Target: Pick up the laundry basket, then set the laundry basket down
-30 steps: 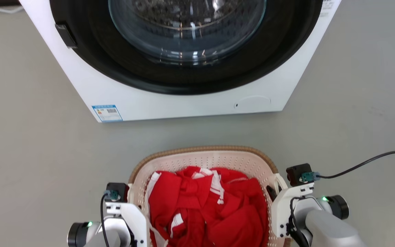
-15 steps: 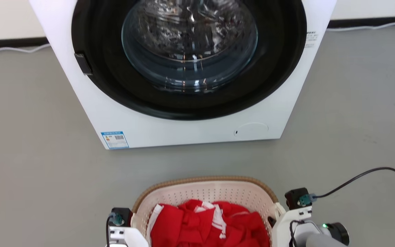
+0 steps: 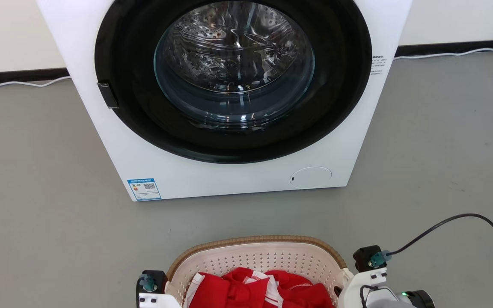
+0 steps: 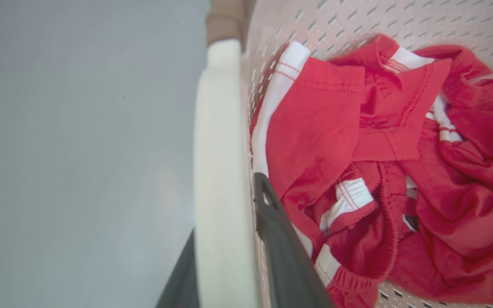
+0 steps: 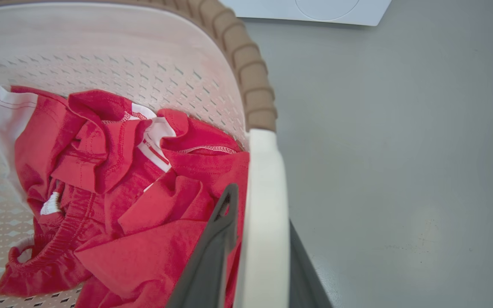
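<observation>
The laundry basket (image 3: pixel 257 240), cream with perforated walls and a brown woven-look rim, sits at the bottom centre of the head view, with red and white clothes (image 3: pixel 255 288) inside. My left gripper (image 4: pixel 225 205) is shut on its white left handle (image 4: pixel 221 128), one dark finger (image 4: pixel 272 214) inside the wall and the other outside. Over the white right handle (image 5: pixel 263 179), my right gripper (image 5: pixel 259 209) is shut the same way, its inner finger (image 5: pixel 216 239) against the clothes (image 5: pixel 114 179). Whether the basket's base touches the floor is hidden.
A large white washing machine (image 3: pixel 229 184) with a closed round glass door (image 3: pixel 233 64) stands on the grey floor just beyond the basket. A black cable (image 3: pixel 464 219) loops from my right wrist to the right. A white cord (image 3: pixel 15 84) runs along the back wall.
The whole head picture has shifted: machine and basket now lie lower in it and more of the wall shows, so the camera moved. Both grippers stay shut on the handles.
</observation>
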Robot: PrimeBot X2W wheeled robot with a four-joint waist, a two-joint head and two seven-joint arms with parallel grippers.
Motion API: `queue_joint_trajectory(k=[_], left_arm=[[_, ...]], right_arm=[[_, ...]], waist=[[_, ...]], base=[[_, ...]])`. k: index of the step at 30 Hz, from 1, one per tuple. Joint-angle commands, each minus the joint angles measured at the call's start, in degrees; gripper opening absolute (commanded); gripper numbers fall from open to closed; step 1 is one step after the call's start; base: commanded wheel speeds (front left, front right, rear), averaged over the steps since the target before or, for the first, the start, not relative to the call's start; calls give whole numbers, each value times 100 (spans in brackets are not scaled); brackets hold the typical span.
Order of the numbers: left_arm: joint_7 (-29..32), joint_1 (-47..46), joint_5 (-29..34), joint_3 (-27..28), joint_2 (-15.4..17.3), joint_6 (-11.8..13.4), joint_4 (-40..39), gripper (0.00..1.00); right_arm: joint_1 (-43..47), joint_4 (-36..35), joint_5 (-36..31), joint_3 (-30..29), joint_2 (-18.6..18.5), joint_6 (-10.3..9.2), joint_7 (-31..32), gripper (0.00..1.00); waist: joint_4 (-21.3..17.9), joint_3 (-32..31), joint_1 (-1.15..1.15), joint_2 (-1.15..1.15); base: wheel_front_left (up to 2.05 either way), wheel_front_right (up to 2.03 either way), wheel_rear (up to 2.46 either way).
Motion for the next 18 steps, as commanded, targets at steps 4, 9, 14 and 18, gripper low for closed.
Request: queue_joint_trajectory(k=[4,9,14,18], left_arm=[[5,77,32,9,511,144,85,0],[-37,56,5,-18,510,149,86,0],[-56,39,-17,-44,512,152,86,0],[-96,6,-25,-70,515,147,86,0]], right_arm=[[-20,108,26,105,-315,11,-39,0],[-52,109,58,121,-315,11,-101,0],[-87,80,93,144,-315,11,-163,0],[-126,72,128,155,-315,11,-209,0]], waist=[[15,-25,0,0],[24,-15,0,0],[23,16,0,0],[20,72,0,0]], base=[[0,0,0],[0,0,0],[0,0,0],[0,0,0]])
